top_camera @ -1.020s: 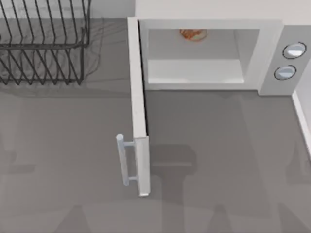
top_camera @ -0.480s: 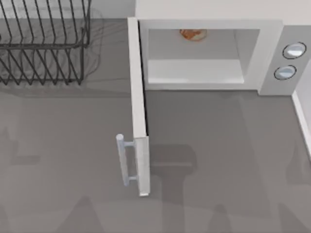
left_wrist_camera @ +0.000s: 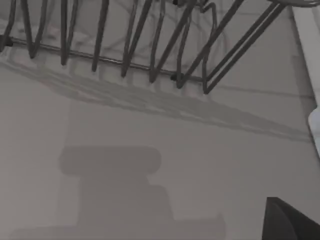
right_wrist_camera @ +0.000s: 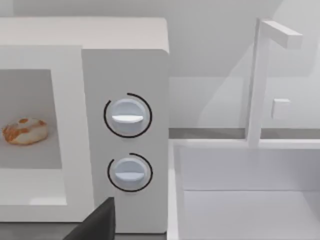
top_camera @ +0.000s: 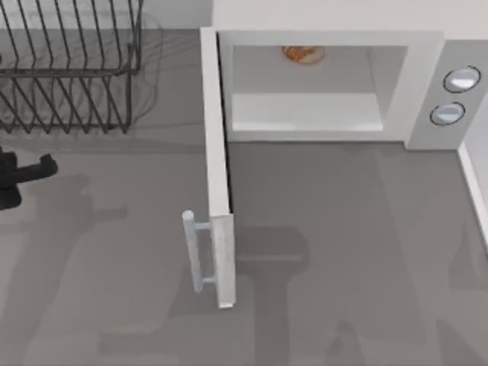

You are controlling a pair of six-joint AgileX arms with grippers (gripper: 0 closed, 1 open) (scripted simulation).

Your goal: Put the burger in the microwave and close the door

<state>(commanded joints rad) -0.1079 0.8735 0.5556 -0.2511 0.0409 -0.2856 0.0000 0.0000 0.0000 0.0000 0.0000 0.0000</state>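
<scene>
Burger inside open microwave, door swung wide.

Top view: small orange-brown burger (top_camera: pixel 303 53) at back of large white boxy microwave (top_camera: pixel 427 69), upper middle of frame; tall white door (top_camera: pixel 217 168) standing out toward lower centre, pale bar handle (top_camera: pixel 191 250) at free edge; black left gripper (top_camera: pixel 23 174) at left edge, well apart from burger, jaw state cannot tell; black wire dish rack (top_camera: pixel 69 69) upper left.
Left wrist view: rack wires (left_wrist_camera: pixel 150 45) over grey table (left_wrist_camera: pixel 150 150).
Right wrist view: burger (right_wrist_camera: pixel 25 131) at left, two round buttons (right_wrist_camera: pixel 127 117) centre, white sink (right_wrist_camera: pixel 250 190) at right.

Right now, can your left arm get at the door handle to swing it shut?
Probably yes. The left gripper sits at the table's left edge, and bare table lies between it and the handle on the open door.
</scene>
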